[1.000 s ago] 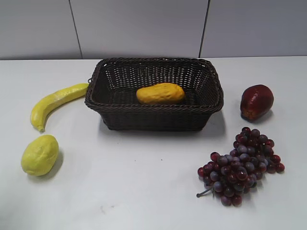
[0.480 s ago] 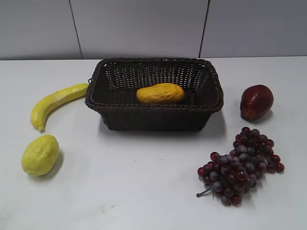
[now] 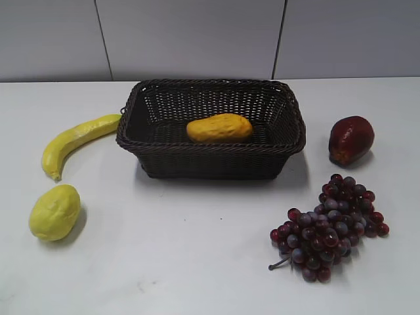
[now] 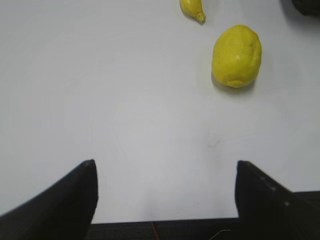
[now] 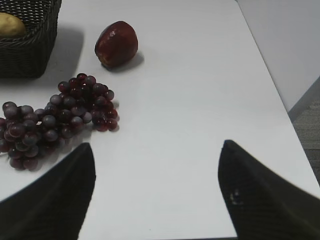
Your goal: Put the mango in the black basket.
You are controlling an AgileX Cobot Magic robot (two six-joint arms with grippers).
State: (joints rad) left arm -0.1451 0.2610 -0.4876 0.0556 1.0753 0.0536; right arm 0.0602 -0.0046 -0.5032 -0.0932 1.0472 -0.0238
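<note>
The orange-yellow mango [image 3: 219, 128] lies inside the black basket [image 3: 211, 155] at the back middle of the white table; a bit of it also shows in the right wrist view [image 5: 11, 25], within the basket's corner [image 5: 30, 50]. My left gripper [image 4: 165, 165] is open and empty above bare table near the front edge. My right gripper [image 5: 156, 146] is open and empty above bare table at the front right. Neither gripper shows in the exterior view.
A banana [image 3: 75, 141] and a yellow-green lemon-like fruit [image 3: 54, 211] lie left of the basket; the lemon-like fruit also shows in the left wrist view [image 4: 237, 56]. A dark red fruit [image 3: 351, 139] and a bunch of purple grapes [image 3: 331, 226] lie to the right.
</note>
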